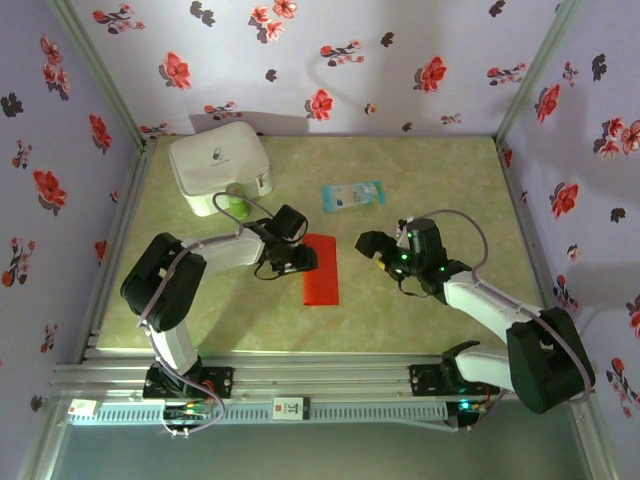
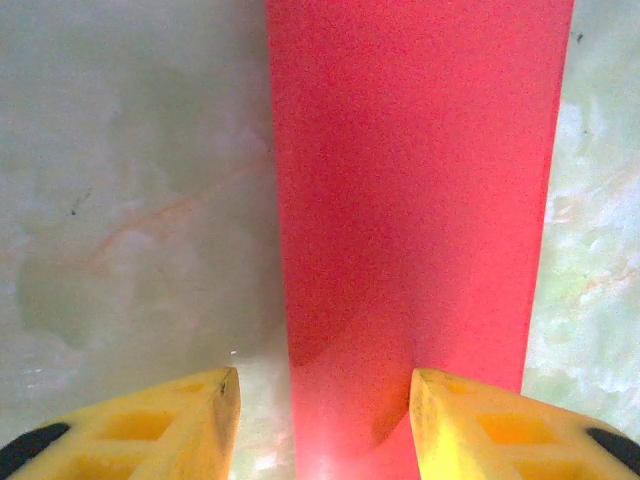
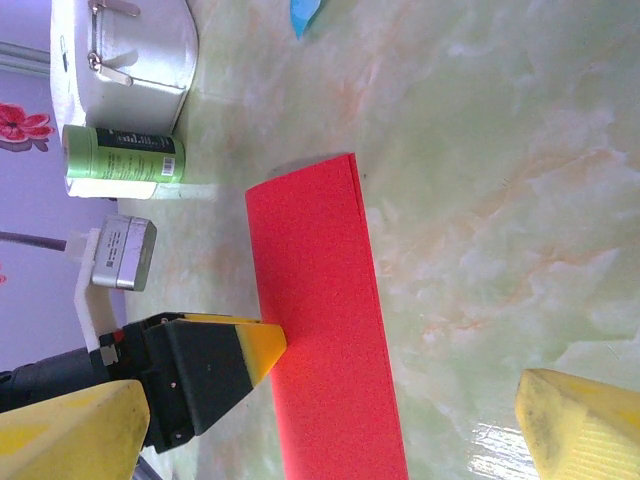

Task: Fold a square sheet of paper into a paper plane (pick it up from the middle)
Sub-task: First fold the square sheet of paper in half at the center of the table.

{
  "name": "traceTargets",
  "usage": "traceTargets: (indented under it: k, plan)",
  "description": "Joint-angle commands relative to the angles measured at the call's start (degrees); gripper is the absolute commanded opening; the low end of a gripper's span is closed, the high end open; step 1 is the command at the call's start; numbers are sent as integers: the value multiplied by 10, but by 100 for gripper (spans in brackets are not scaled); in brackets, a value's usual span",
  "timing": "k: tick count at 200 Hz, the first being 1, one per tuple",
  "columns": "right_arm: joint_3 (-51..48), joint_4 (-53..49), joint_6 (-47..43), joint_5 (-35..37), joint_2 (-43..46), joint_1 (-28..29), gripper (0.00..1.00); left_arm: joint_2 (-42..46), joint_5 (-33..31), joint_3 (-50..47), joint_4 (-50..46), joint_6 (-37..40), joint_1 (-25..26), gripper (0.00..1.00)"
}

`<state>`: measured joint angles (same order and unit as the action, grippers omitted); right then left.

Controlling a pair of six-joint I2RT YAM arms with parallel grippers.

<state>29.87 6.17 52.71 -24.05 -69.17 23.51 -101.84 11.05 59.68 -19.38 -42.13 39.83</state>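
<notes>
The square sheet of paper [image 1: 320,270] is bright red and lies flat on the table, folded in half into a long rectangle. My left gripper [image 1: 300,262] sits low at its left edge, open. In the left wrist view one yellow finger [image 2: 200,420] is over bare table. The other finger [image 2: 470,425] is over the paper [image 2: 415,200], and nothing is pinched between them. My right gripper [image 1: 368,245] hovers open just right of the sheet. In the right wrist view the paper [image 3: 320,310] runs below the wide-spread right gripper [image 3: 330,400], and a left finger tip [image 3: 255,345] touches its edge.
A white boxy case [image 1: 218,170] stands at the back left with a green can [image 1: 232,205] against it. A pale blue packet [image 1: 351,194] lies behind the sheet. The table [image 1: 440,170] is green marble-patterned. Flowered walls close in the table on three sides.
</notes>
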Motion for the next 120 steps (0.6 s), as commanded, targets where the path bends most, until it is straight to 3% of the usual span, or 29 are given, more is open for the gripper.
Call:
traceTargets:
  k: [1, 120]
  plan:
    - [-9, 10, 7, -5, -8, 3, 95, -12, -9, 21, -25, 23, -3, 49]
    - [-12, 10, 7, -3, -3, 4, 95, -40, -14, 36, -54, 42, -3, 48]
